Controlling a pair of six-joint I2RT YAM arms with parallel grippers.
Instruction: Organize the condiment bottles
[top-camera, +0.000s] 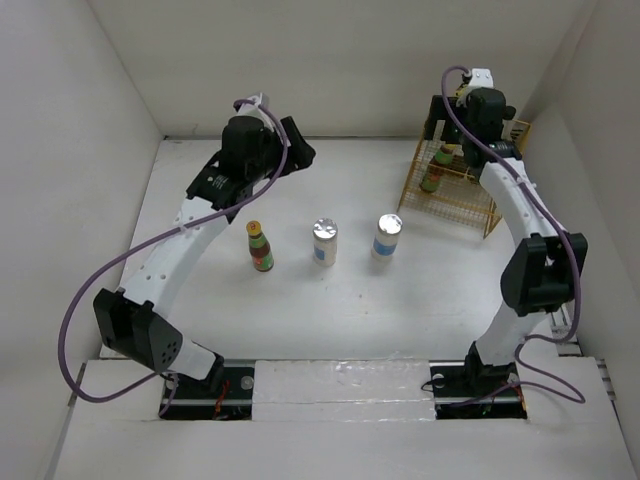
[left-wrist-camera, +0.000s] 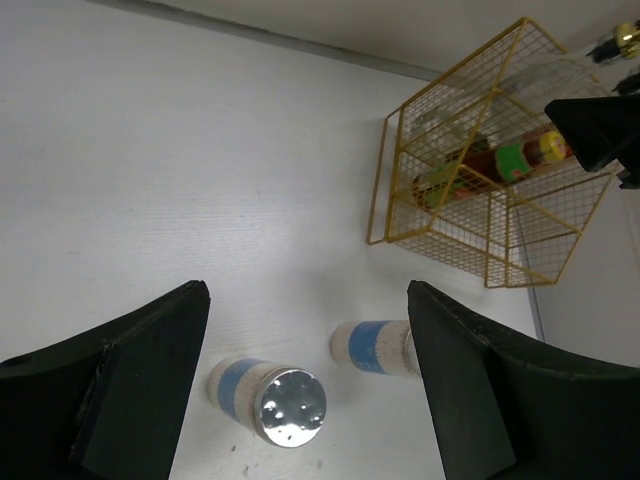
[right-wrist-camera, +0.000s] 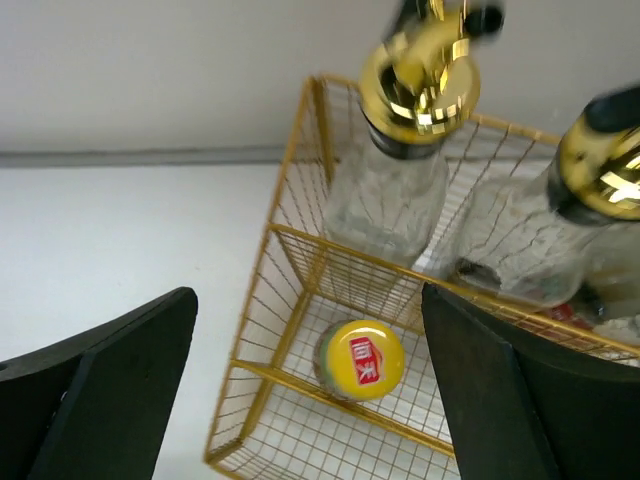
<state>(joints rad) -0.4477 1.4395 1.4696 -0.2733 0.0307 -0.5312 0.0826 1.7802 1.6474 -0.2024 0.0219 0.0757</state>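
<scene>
My right gripper (right-wrist-camera: 308, 305) is spread wide over the rack (right-wrist-camera: 290, 170): a sauce bottle (right-wrist-camera: 360, 360) directly below, two clear bottles (right-wrist-camera: 395, 200) crowding just beyond. My left gripper (left-wrist-camera: 308, 300), also spread, overlooks two shakers (left-wrist-camera: 270, 400).

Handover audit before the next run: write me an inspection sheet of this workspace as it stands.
Surface: white tabletop, no spills seen.
Job's things: red-labelled sauce bottle and two white blue-labelled shakers stand in a row on it; yellow-capped sauce bottle and two gold-topped clear glass bottles sit in the yellow wire rack.
Clutter: nothing seen.
Grippers: left end effector open, raised near the shakers; right end effector open above the rack.
Cables: purple cables run along both arms.
Surroundings: white enclosure walls.
</scene>
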